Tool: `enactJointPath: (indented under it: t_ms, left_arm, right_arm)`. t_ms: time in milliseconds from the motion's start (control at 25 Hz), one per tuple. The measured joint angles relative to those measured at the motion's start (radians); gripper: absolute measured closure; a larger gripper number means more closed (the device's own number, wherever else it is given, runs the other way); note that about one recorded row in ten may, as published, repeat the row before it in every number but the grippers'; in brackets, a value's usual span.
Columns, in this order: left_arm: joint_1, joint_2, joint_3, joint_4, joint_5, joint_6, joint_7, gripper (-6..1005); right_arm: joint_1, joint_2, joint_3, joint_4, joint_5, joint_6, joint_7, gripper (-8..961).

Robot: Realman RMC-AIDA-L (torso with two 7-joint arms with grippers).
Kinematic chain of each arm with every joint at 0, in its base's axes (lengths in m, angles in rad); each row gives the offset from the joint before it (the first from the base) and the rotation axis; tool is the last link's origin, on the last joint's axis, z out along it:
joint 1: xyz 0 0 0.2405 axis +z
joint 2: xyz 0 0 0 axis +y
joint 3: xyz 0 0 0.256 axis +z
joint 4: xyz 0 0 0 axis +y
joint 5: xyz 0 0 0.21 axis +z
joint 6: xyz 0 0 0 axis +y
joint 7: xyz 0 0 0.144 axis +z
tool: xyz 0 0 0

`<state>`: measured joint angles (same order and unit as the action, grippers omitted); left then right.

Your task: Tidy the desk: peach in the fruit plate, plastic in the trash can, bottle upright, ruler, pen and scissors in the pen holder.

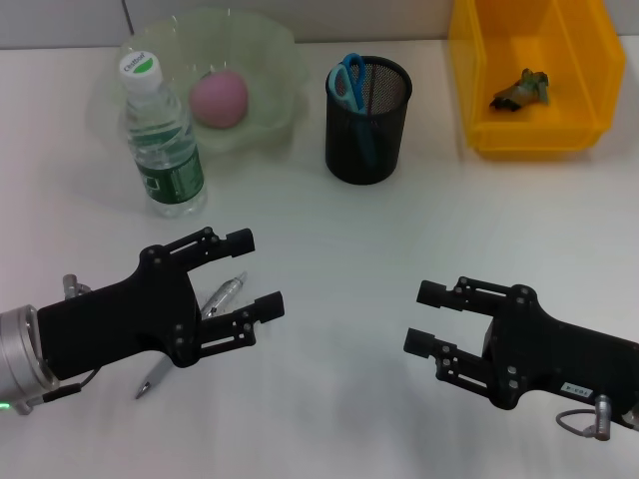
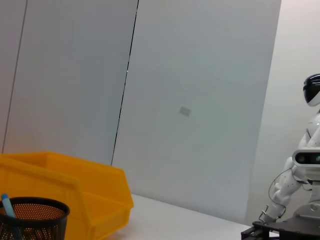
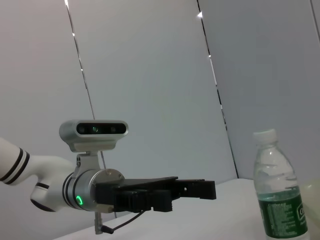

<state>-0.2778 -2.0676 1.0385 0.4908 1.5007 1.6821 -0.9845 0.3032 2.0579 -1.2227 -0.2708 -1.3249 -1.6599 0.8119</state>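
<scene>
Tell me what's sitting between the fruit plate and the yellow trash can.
In the head view, the black mesh pen holder, scissors inside, stands between the fruit plate and the trash can.

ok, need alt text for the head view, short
Two open black grippers, left gripper and right gripper, hover over a white desk, the left above a silver pen. Behind: upright bottle, peach in the fruit plate, scissors in the pen holder, yellow trash can.
</scene>
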Motion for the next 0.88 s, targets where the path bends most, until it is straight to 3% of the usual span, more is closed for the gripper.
enactJointPath:
  t_ms: [400,640,880]
  left_arm:
    - [0.002,0.003,0.0,-0.007,0.0,0.004,0.004,207]
    - [0.002,0.008,0.0,-0.003,0.0,0.008,0.0,207]
    - [0.014,0.015,-0.009,0.0,0.001,0.036,0.0,207]
  right_arm:
    - [0.008,-0.001,-0.001,-0.045,-0.002,0.012,0.045,422]
    - [0.038,-0.015,0.036,-0.325,-0.171,0.029,0.308,422]
    - [0.143,-0.012,0.082,-0.569,-0.431,0.029,0.672,422]
